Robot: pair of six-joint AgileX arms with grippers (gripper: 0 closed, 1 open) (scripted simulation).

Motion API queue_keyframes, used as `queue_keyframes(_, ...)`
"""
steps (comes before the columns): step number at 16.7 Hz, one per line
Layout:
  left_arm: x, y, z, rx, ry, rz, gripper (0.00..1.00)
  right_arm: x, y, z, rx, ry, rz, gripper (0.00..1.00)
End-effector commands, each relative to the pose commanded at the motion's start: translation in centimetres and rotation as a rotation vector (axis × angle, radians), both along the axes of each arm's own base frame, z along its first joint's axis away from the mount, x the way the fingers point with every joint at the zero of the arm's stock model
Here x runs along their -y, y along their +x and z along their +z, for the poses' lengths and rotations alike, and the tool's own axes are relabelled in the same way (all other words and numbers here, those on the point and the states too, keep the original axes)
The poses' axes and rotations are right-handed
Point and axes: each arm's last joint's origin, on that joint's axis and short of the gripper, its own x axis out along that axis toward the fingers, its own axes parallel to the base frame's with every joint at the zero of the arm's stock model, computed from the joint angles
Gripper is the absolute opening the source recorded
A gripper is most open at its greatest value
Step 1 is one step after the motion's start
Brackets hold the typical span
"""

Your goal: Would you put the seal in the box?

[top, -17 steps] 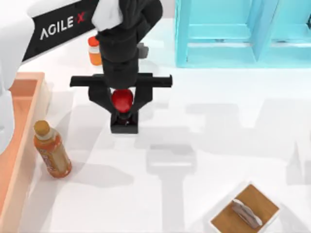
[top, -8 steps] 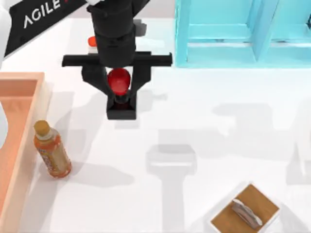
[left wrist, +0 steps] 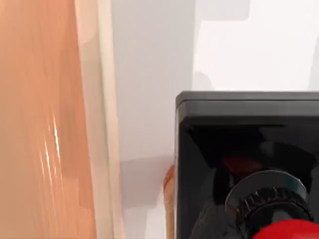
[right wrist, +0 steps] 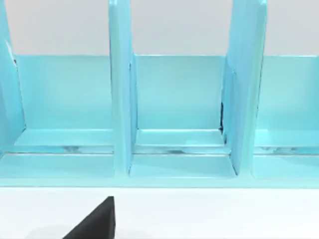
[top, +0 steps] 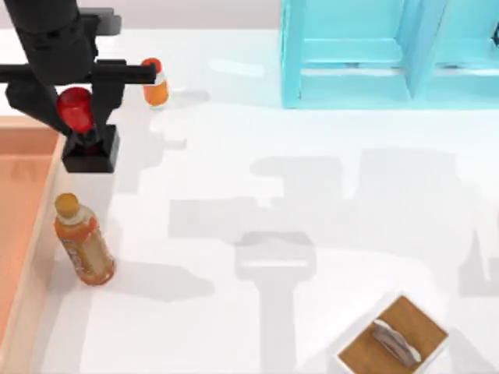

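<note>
The seal [top: 78, 117], a glossy red ball knob on a black cube base, hangs lifted at the top view's far left, with my left gripper [top: 76, 111] shut on the knob. It sits just right of the far corner of the box [top: 23, 202], whose orange-tan wooden wall runs down the left edge. In the left wrist view the seal's black base [left wrist: 249, 149] lies beside the box wall [left wrist: 55, 124], with white table between them. A dark fingertip [right wrist: 97, 221] of my right gripper shows in the right wrist view, facing the cyan shelf.
An amber bottle with a tan cap [top: 82, 241] stands by the box's right wall, just below the seal. A small orange red-capped bottle [top: 154, 86] is right of the gripper. The cyan shelf unit [top: 390, 51] fills the back right. A white-rimmed brown board [top: 394, 339] lies front right.
My left gripper has carried the seal leftward and toward the back, from mid-table to the box's right wall. The small orange bottle is uncovered now.
</note>
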Motion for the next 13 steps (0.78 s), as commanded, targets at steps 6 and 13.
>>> queue_keyframes(6, -15.5, -3.1, 1.7, 0.007, 0.001, 0.003, 0.0, 0.0, 0.0, 0.0, 0.0, 0.0, 0.0, 1.0)
queue_keyframes(13, -18.7, -5.9, 2.3, 0.01, 0.003, 0.002, 0.0, 0.0, 0.0, 0.0, 0.0, 0.0, 0.0, 1.0)
